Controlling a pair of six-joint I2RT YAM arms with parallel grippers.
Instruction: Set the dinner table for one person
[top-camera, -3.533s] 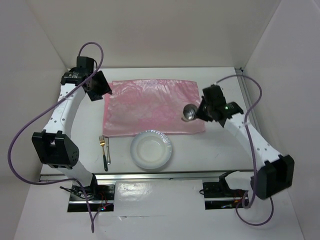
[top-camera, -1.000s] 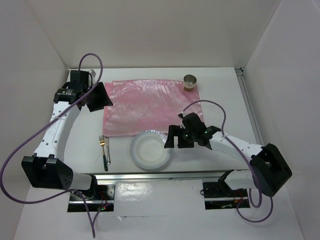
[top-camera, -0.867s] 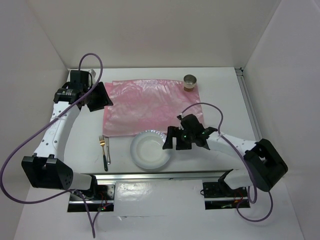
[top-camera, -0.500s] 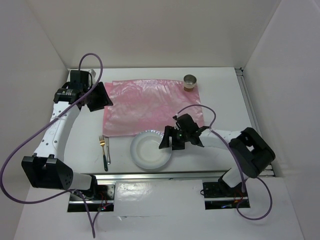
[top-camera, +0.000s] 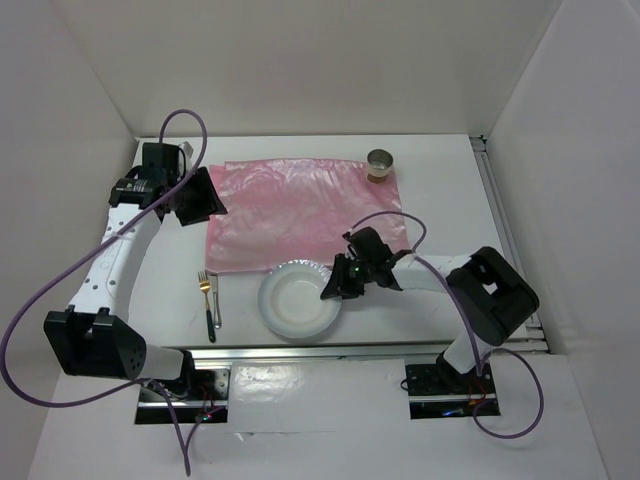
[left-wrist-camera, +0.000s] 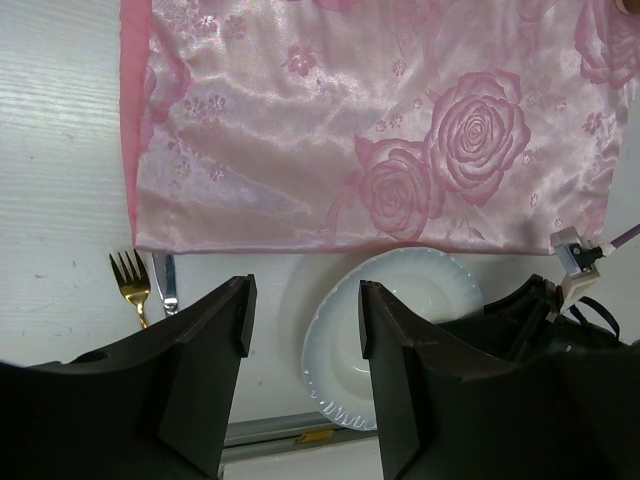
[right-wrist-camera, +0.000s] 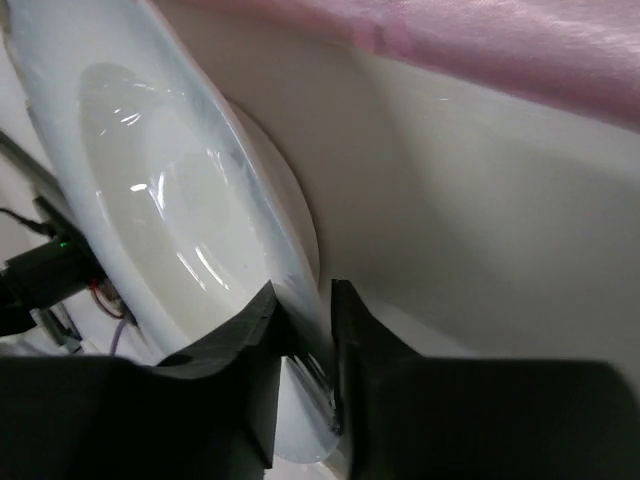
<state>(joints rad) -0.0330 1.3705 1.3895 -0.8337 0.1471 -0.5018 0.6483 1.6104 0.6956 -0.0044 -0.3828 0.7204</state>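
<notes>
Having reached the white plate (top-camera: 290, 305) since earlier, right fingers (right-wrist-camera: 230, 385) clench its rim beside the pink mat's (top-camera: 300, 200) near edge; left fingers (left-wrist-camera: 200, 375) spread.

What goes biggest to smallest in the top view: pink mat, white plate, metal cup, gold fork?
1. pink mat
2. white plate
3. gold fork and metal cup: unsure, since the fork is longer and the cup is wider.

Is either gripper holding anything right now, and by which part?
The right gripper pinches the white plate by the rim on its right side, the rim between its fingers. The left gripper is open and empty.
</notes>
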